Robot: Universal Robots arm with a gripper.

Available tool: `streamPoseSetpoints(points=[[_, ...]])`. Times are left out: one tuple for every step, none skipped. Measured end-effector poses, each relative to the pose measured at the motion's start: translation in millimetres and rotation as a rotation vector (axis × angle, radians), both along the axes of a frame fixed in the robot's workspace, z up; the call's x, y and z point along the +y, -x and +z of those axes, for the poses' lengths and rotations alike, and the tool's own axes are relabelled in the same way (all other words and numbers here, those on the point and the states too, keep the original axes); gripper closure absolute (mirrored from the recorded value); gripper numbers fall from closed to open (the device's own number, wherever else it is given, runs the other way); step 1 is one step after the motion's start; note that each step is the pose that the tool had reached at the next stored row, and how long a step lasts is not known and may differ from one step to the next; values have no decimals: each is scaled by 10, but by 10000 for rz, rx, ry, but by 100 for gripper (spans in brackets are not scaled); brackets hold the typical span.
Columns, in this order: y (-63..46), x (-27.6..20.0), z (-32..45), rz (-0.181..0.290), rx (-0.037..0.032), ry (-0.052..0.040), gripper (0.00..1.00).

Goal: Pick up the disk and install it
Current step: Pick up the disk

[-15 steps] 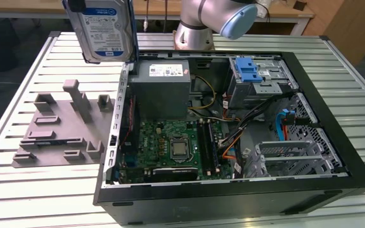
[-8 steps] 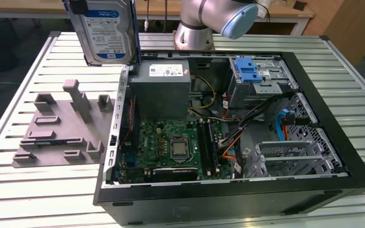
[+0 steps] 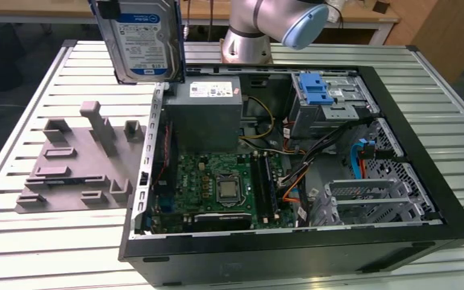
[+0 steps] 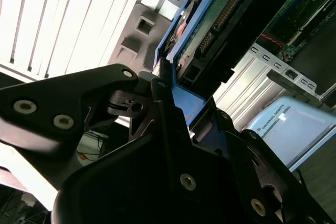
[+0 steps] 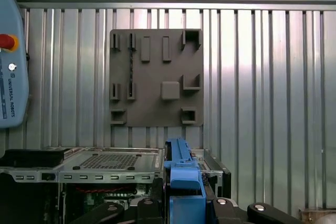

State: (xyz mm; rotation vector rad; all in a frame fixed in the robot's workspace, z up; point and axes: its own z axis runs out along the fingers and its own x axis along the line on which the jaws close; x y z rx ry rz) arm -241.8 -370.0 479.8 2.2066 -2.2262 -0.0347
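The disk [image 3: 139, 39] is gripped by the tool [image 5: 184, 203]: in both wrist views the black fingers [image 5: 233, 209] are seen closed on either side of the blue carrier that frames it, and the carrier juts out beyond the fingertips. In the second wrist view the green circuit-board side of the disk [image 4: 210, 19] is turned toward the camera. In the exterior view the disk is held upright in the air with its white-and-blue label shown, clear of the desk [image 3: 55, 241] and touching nothing else. An open computer case [image 3: 296, 244] is laid on the desk below the tool, with a blue bracket [image 3: 316, 90] seated on top of its metal drive cage [image 3: 328, 112], well apart from the held disk. A grey moulded plate [image 3: 70, 175] is set on the slatted desk just beside the case, also beneath the tool. The arm [image 3: 252, 30] is seen behind the case. A light blue handheld controller [image 5: 10, 61] is laid on the desk off to one side.
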Motion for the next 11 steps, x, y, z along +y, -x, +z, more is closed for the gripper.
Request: streamPoseSetpoints(points=[[-8,-7,0,0,0,0,64],[-15,-17,0,0,0,1,64],[-21,-28,0,0,0,0,64],[-26,-41,0,1,1,0,64],[-31,-54,0,1,0,0,64],[-35,-59,-1,1,0,0,64],[-36,-60,-1,0,0,-1,64],[-36,-60,-1,-1,0,-1,64],[-37,-60,-1,-1,0,-1,64],[-38,-60,0,0,1,0,64],[-38,-60,-1,0,0,0,64]])
